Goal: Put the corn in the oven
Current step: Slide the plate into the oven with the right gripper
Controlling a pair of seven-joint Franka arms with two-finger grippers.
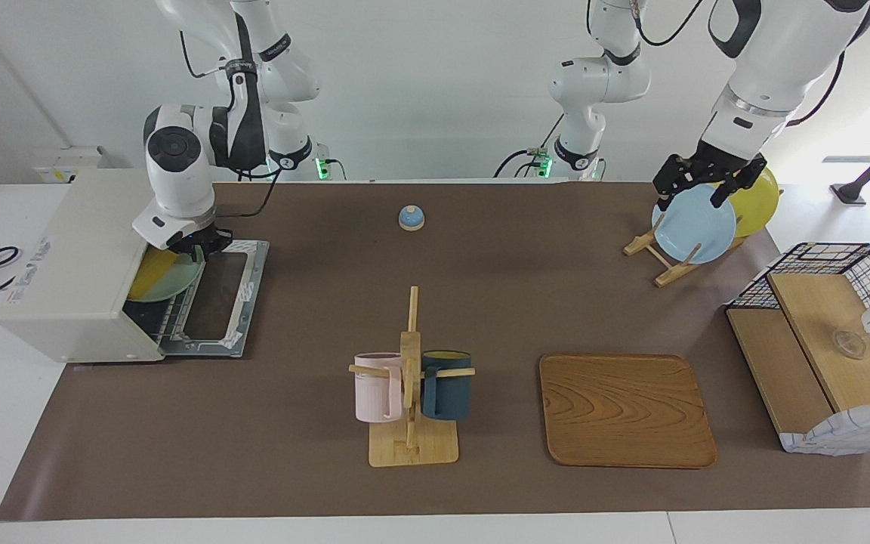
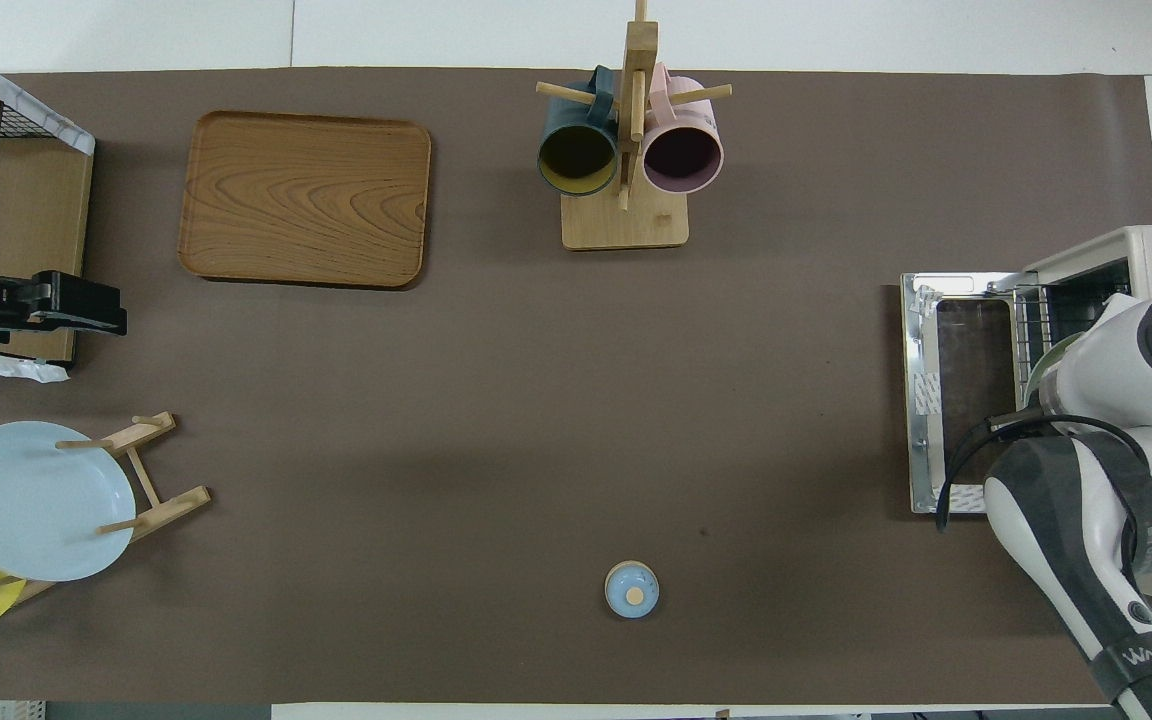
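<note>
The corn (image 1: pixel 149 273) lay on a pale green plate (image 1: pixel 172 285) resting on the rack inside the oven (image 1: pixel 76 266), whose door (image 1: pixel 220 302) hung open toward the middle of the table; only part of the cob showed past the oven's top edge. The right gripper (image 1: pixel 195 243) sat at the oven mouth, right at the plate's rim; whether its fingers gripped the plate or had let go could not be told. In the overhead view the right arm covered the oven opening. The left arm waited, its gripper (image 1: pixel 707 185) spread wide high above the table at the left arm's end.
</note>
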